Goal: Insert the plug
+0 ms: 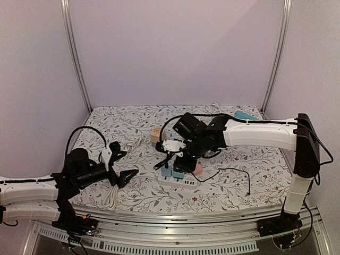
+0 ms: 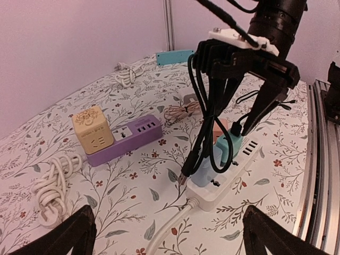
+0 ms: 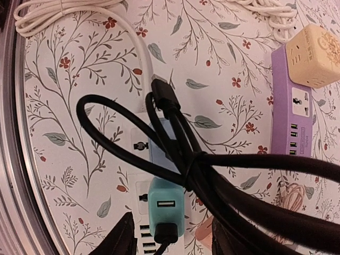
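Observation:
A white power strip lies at the middle front and carries a light blue adapter and a teal adapter. A black USB plug sits in the teal adapter's end. My right gripper is open, its fingers standing either side of the teal adapter without touching it. A bundle of black cable hangs across it, with a loose USB plug end dangling just above the strip's end. My left gripper is open and empty, to the left of the strip and facing it.
A purple power strip with a yellow cube adapter lies behind the white strip. A pink adapter sits by the strip's right end. A coiled white cord lies left. A teal box is at the back right.

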Controlling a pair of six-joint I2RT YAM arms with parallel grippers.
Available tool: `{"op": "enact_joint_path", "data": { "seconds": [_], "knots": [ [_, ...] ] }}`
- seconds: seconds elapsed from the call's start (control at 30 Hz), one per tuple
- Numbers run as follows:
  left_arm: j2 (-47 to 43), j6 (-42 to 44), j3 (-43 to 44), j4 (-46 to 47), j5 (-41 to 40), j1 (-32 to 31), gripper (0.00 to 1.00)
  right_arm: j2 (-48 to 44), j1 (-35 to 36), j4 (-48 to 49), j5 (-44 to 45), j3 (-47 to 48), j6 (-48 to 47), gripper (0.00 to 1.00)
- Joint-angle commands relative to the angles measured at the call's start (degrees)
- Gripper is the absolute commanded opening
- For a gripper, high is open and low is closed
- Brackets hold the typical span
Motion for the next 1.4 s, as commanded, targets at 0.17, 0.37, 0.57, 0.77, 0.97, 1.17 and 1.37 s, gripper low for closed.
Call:
{"op": "enact_joint_path", "data": {
  "seconds": [0.17,0.37,0.57,0.77,0.97,1.17,1.37],
  "knots": [
    [-0.5,0.8,-1.1,0.9,1.0,1.0,0.96,4.7,1.4,-11.9,3.7,4.7,-0.9,0.53],
    [-0.6,0.7,-1.1,0.9,1.2,1.0,0.96,8.0,2.1,-8.7,5.2,6.2,-1.0,0.51],
    [-0.9,0.8,-1.2,0.9,1.3,1.1,0.96,10.1,2.1,-7.5,6.4,7.4,-0.7,0.29],
    [-1.1,0.9,-1.4,1.0,1.4,1.2,0.96,9.7,2.1,-6.7,5.1,5.7,-0.7,0.00],
    [-1.2,0.9,-1.3,1.0,1.4,1.4,0.96,11.6,2.1,-6.8,3.1,1.7,0.0,0.00],
    [-1.0,0.9,-1.3,0.9,1.5,1.5,0.96,16.2,2.1,-7.3,3.6,-2.5,1.9,0.00],
    [-0.6,0.5,-1.2,1.2,1.3,1.5,0.96,15.9,2.1,-5.0,6.1,0.5,0.3,0.00]
  ]
}}
